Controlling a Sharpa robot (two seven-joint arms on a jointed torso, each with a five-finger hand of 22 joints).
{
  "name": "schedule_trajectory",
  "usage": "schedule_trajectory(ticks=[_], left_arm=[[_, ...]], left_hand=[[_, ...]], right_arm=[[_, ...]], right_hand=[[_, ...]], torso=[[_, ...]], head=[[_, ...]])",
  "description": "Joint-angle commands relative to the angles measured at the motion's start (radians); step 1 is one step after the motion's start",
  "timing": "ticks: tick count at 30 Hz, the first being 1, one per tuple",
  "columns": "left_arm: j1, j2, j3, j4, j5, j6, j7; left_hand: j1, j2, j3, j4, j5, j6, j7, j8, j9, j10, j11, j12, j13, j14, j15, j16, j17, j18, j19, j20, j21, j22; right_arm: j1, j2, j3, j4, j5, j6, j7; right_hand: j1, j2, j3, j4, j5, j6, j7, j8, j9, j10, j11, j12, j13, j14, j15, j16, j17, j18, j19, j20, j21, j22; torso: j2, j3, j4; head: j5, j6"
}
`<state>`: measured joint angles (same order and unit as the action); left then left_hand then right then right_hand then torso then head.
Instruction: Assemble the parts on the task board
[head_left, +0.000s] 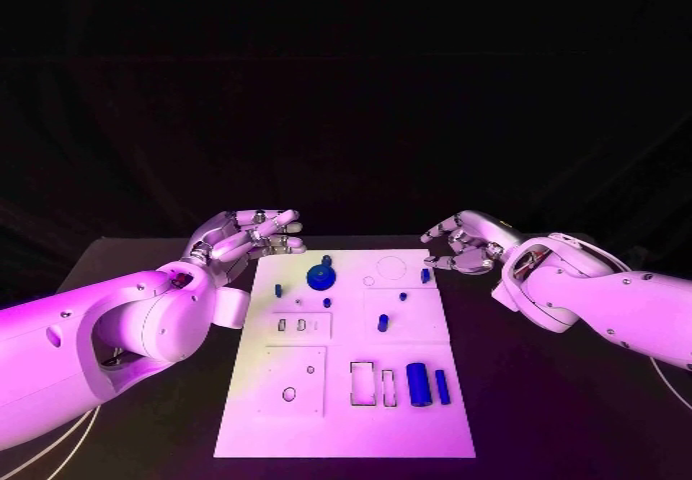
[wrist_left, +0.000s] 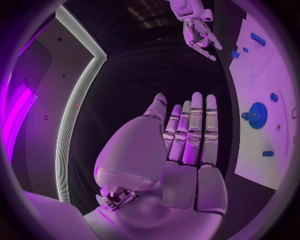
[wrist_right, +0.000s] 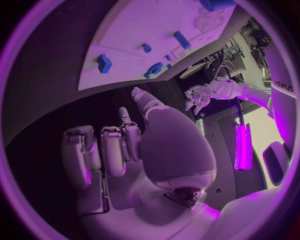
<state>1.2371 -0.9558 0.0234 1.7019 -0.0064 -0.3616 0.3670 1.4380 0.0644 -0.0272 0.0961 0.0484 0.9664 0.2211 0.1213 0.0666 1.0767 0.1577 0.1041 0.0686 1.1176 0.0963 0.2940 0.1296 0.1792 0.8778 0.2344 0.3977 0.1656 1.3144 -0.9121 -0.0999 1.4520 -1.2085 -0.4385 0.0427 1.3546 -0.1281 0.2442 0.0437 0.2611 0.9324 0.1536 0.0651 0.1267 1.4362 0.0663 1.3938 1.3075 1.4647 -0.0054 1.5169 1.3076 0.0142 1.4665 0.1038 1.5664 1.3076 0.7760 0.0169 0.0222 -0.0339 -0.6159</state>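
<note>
Your left hand (head_left: 248, 237) and right hand (head_left: 464, 243) flank the task board (head_left: 346, 420), holding nothing; blue parts (head_left: 418, 384) lie unassembled, awaiting your first pick.

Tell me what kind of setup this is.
Likely a robot test bench: a white task board with small blue parts on a black table, both hands empty beside it.

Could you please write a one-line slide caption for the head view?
Both hands, left and right, hover at the far corners of the white task board, blue parts scattered across it.
</note>
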Motion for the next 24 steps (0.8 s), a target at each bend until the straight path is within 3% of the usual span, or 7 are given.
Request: schedule_trajectory(ticks=[1, 6, 9, 14, 24], left_arm=[[0.001, 0.003, 0.0, -0.001, 0.004, 0.024, 0.007], [0.0, 0.003, 0.0, -0.002, 0.004, 0.024, 0.007], [0.0, 0.002, -0.001, -0.003, 0.004, 0.024, 0.007], [0.0, 0.002, -0.001, -0.004, 0.004, 0.025, 0.006], [0.0, 0.001, -0.001, -0.004, 0.004, 0.025, 0.006]], left_hand=[[0.005, 0.0, -0.001, -0.004, 0.005, 0.004, 0.0, -0.005, 0.0, 0.0, 0.002, -0.003, 0.0, 0.001, 0.009, -0.005, 0.0, 0.004, 0.001, 0.0, 0.001, -0.001], [0.005, 0.0, -0.001, -0.004, 0.005, 0.004, 0.0, -0.005, 0.0, 0.0, 0.002, -0.003, 0.0, 0.001, 0.009, -0.005, 0.0, 0.004, 0.001, 0.0, 0.001, -0.001], [0.005, 0.0, -0.001, -0.004, 0.005, 0.004, 0.0, -0.005, 0.0, 0.0, 0.002, -0.003, 0.0, 0.001, 0.009, -0.005, 0.0, 0.004, 0.001, 0.0, 0.001, -0.001], [0.004, -0.001, -0.001, -0.004, 0.004, 0.004, 0.0, -0.005, 0.0, 0.001, 0.002, -0.003, 0.0, 0.001, 0.009, -0.005, 0.0, 0.004, 0.002, 0.001, 0.001, -0.001], [0.004, -0.001, -0.001, -0.004, 0.004, 0.004, 0.0, -0.005, 0.0, 0.001, 0.002, -0.003, 0.0, 0.001, 0.009, -0.005, 0.0, 0.004, 0.002, 0.001, 0.001, -0.001]], right_arm=[[-0.007, 0.003, 0.0, -0.02, 0.025, 0.061, 0.033], [-0.022, 0.008, 0.0, -0.043, 0.018, 0.076, 0.025], [-0.03, 0.015, -0.001, -0.06, 0.012, 0.081, 0.021], [-0.039, 0.025, -0.001, -0.081, 0.009, 0.093, 0.015], [-0.051, 0.043, -0.001, -0.107, 0.006, 0.106, 0.005]], right_hand=[[0.01, 0.003, -0.001, -0.007, 0.001, -0.005, 0.001, -0.004, -0.001, -0.005, 0.001, -0.005, 0.101, 0.081, -0.001, 0.002, 0.16, -0.014, 0.104, -0.002, 0.004, 0.263], [0.01, 0.001, -0.002, -0.007, 0.001, -0.008, 0.002, -0.004, -0.002, -0.006, 0.002, -0.005, 0.101, 0.082, 0.0, 0.003, 0.162, -0.014, 0.104, -0.001, 0.004, 0.263], [0.009, 0.0, -0.004, -0.007, 0.0, -0.011, 0.004, -0.004, -0.003, -0.007, 0.004, -0.006, 0.1, 0.082, 0.001, 0.003, 0.162, -0.014, 0.104, -0.001, 0.004, 0.263], [0.008, -0.002, -0.006, -0.007, -0.002, -0.017, 0.005, -0.005, -0.004, -0.008, 0.005, -0.008, 0.098, 0.082, 0.002, 0.003, 0.162, -0.014, 0.104, -0.001, 0.004, 0.263], [0.01, -0.003, -0.007, -0.008, -0.004, -0.022, 0.006, -0.004, -0.006, -0.008, 0.006, -0.007, 0.099, 0.083, 0.003, 0.004, 0.165, -0.014, 0.104, 0.0, 0.004, 0.263]], torso=[[0.0, 0.0028, 0.0014], [0.002, 0.0056, 0.0031], [0.002, 0.0047, 0.0007], [0.001, 0.0044, 0.0045], [0.001, 0.0043, 0.0023]], head=[[-0.006, -0.008], [-0.01, -0.013], [-0.009, -0.014], [-0.012, -0.017], [-0.009, -0.018]])
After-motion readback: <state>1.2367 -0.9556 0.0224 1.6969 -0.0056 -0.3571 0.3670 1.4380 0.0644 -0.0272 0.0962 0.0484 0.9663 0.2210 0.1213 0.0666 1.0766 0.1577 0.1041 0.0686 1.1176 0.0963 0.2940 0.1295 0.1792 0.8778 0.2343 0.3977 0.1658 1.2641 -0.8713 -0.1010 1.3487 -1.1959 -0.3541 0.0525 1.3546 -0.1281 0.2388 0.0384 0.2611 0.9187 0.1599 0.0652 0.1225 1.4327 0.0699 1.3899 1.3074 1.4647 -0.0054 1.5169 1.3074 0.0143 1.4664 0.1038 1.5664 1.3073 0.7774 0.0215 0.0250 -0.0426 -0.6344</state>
